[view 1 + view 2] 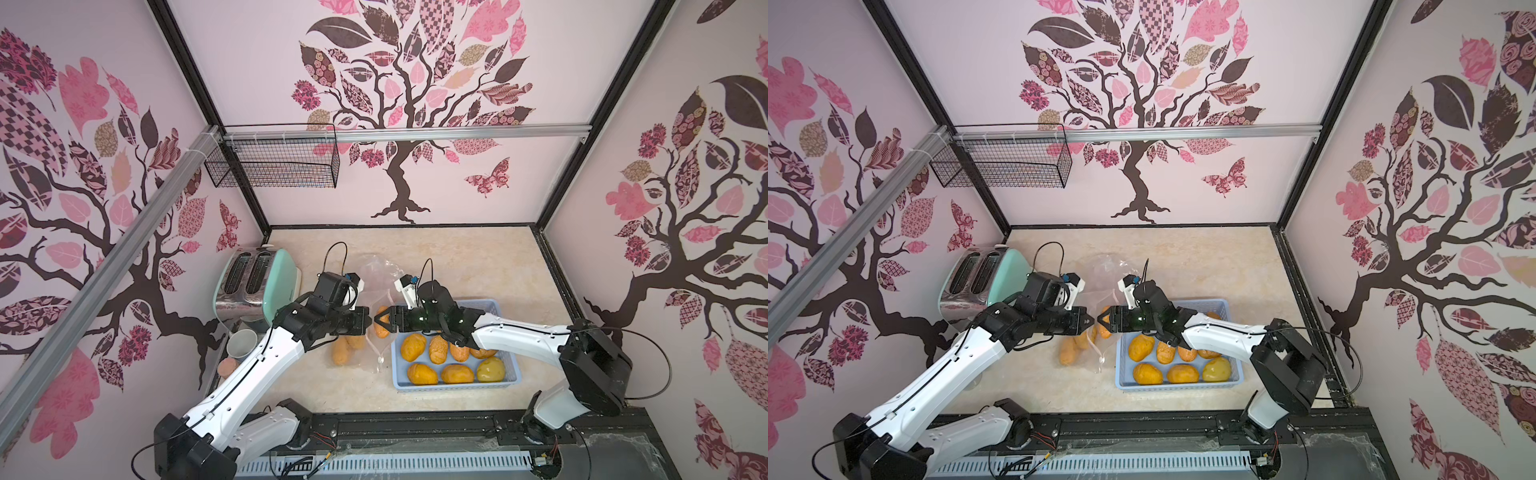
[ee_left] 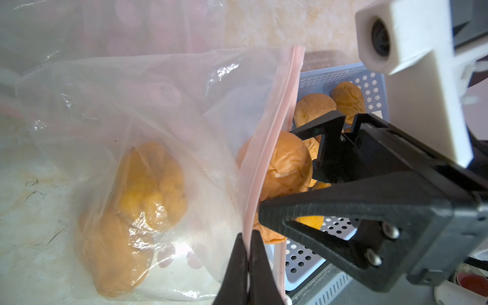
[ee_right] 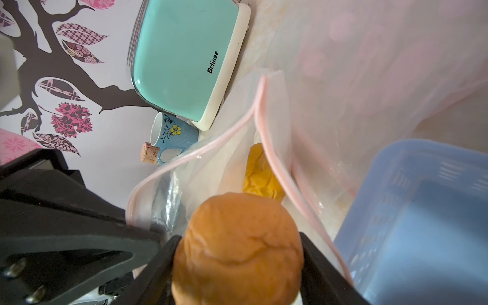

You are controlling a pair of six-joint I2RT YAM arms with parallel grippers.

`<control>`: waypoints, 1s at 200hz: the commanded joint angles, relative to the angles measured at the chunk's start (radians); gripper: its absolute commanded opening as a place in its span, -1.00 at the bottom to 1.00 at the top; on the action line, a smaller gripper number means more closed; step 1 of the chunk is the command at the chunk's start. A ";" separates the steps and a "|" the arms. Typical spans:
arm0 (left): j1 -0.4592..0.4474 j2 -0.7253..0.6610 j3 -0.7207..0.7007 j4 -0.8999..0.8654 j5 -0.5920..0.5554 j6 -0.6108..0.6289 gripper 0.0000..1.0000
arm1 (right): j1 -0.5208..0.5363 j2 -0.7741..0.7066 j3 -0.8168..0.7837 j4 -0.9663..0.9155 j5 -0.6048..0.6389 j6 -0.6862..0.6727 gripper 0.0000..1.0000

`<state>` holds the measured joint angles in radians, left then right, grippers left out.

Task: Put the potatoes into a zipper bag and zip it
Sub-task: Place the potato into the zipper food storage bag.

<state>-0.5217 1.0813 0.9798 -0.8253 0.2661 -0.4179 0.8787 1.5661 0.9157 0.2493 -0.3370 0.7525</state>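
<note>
1. Your left gripper had its fingers pinched together on the zipper bag rim. Your right gripper was clamped on one potato at the bag's mouth.
2. Risk: the thin rim could slip and let the mouth sag, or the potato could catch the zipper strip and fall outside.
3. The other potatoes sat in the bag and the basket, on a marble-look countertop between tree-patterned walls.

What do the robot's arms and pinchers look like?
Both arms, the left arm and right arm, have white shells, black joints and thin black cables. The left gripper and right gripper have black triangular fingers with open centres and silver screws.
</note>
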 commanded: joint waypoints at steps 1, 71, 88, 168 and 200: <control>0.001 -0.012 -0.028 -0.003 -0.005 0.013 -1.00 | 0.007 0.007 0.040 -0.029 0.009 -0.008 0.39; 0.000 -0.011 -0.026 -0.003 -0.011 0.012 -1.00 | 0.006 -0.028 0.056 -0.100 0.037 -0.054 0.42; 0.001 -0.012 -0.028 -0.003 -0.010 0.011 -1.00 | 0.007 -0.033 0.057 -0.107 0.030 -0.059 0.42; 0.001 -0.009 -0.029 -0.003 -0.013 0.013 -1.00 | 0.007 -0.142 0.054 -0.244 0.108 -0.155 0.40; 0.002 -0.009 -0.029 -0.003 -0.012 0.014 -1.00 | 0.006 -0.230 0.037 -0.335 0.214 -0.230 0.40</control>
<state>-0.5213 1.0813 0.9798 -0.8257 0.2626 -0.4179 0.8806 1.4261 0.9436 0.0177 -0.2298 0.6025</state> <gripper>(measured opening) 0.047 0.702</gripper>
